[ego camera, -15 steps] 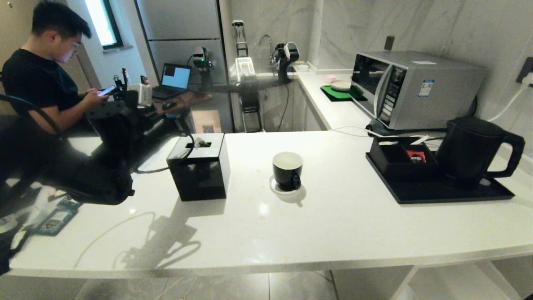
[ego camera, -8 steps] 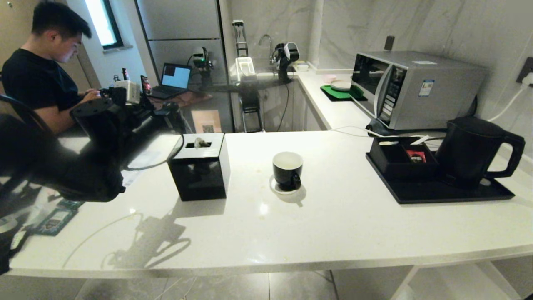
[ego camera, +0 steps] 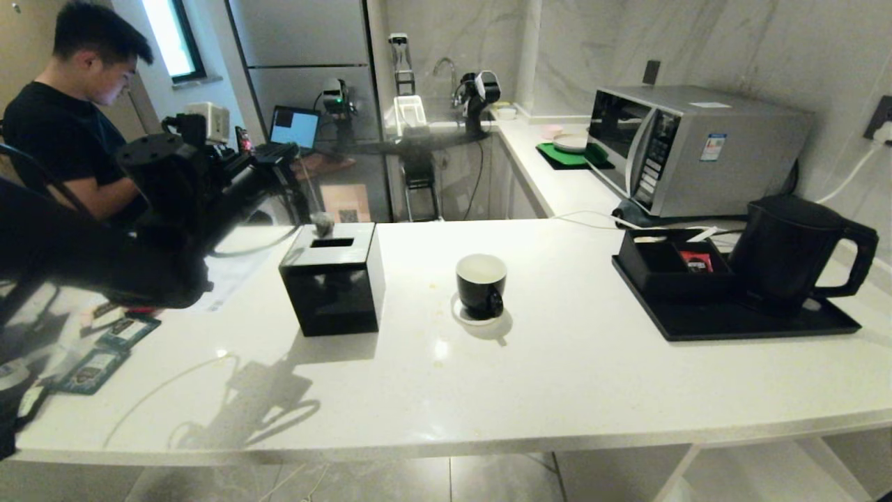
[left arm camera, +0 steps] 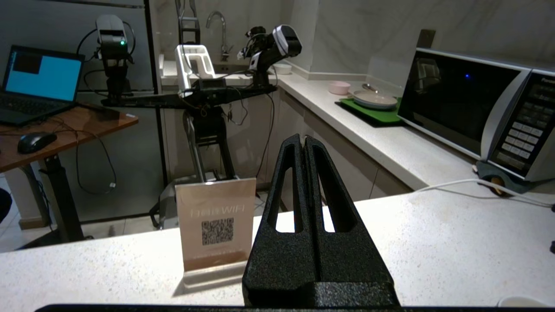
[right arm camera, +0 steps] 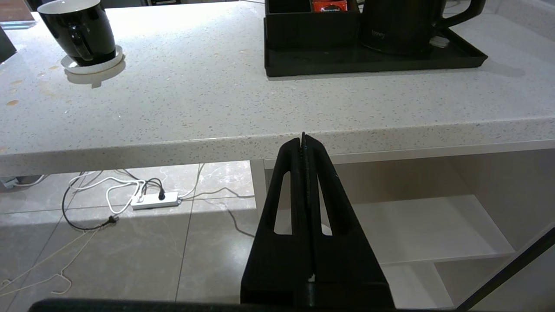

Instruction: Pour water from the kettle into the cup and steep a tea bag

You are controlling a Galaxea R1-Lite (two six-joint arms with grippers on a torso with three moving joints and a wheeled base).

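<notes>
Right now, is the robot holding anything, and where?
Its left end effector pinches the string of the tea bag, which dangles above the tissue box. The right end effector holds nothing.

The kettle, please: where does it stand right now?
In the head view the kettle stands far right on the black tray, beside the compartment box, before the microwave.

Right claw (right arm camera: 303, 141) closed, below counter (right arm camera: 260, 112) edge; cup (right arm camera: 80, 30) on coaster (right arm camera: 110, 60); kettle (right arm camera: 403, 21) on tray (right arm camera: 368, 65).

Dim overhead light, glare on countertop (ego camera: 557, 390), sharp shadows, edges warped.
</notes>
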